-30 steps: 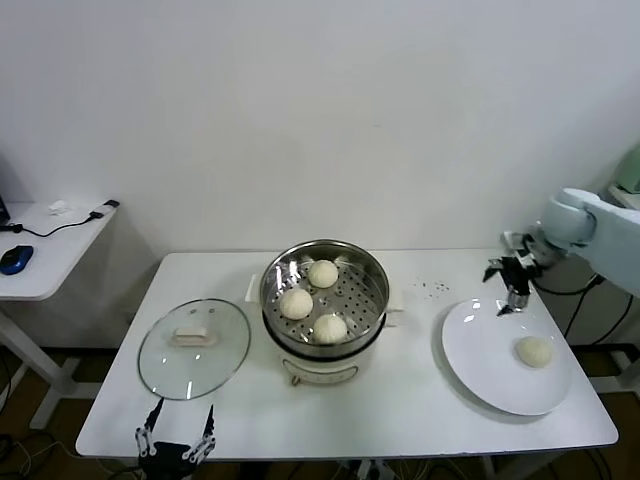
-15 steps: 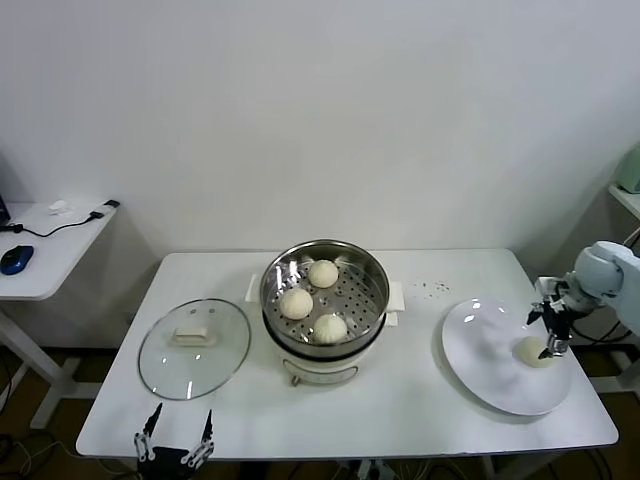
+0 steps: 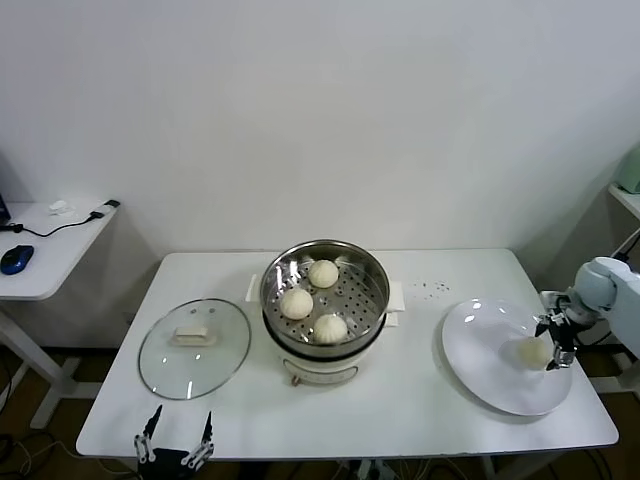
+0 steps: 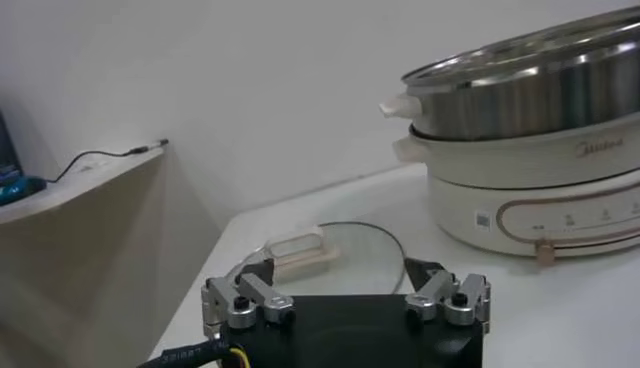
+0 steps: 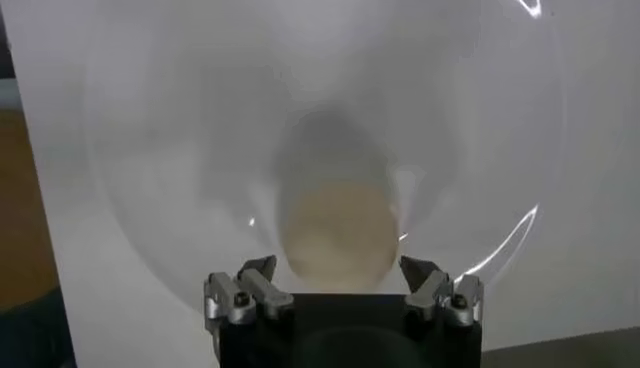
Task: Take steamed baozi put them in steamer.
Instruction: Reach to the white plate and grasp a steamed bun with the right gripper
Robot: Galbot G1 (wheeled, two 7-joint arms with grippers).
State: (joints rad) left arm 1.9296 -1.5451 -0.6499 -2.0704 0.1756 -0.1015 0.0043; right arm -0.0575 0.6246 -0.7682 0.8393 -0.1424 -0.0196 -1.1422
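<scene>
Left wrist view shows grey lettering on the cream base of the steamer (image 4: 530, 150), too small to read for certain, with a small label and a row of icons beside it. In the head view the steamer (image 3: 324, 300) stands mid-table with three steamed baozi (image 3: 297, 303) on its perforated floor. The fourth bun (image 3: 532, 351) lies on the white plate (image 3: 490, 370) at the right of the table (image 3: 420, 410). The right gripper (image 3: 555, 340) is down at this bun, fingers spread apart on either side of it and not clamped. The glass lid (image 3: 194, 347) lies flat to the left of the steamer. The left gripper (image 3: 176, 440) waits at the near table edge, fingers apart and holding nothing.
</scene>
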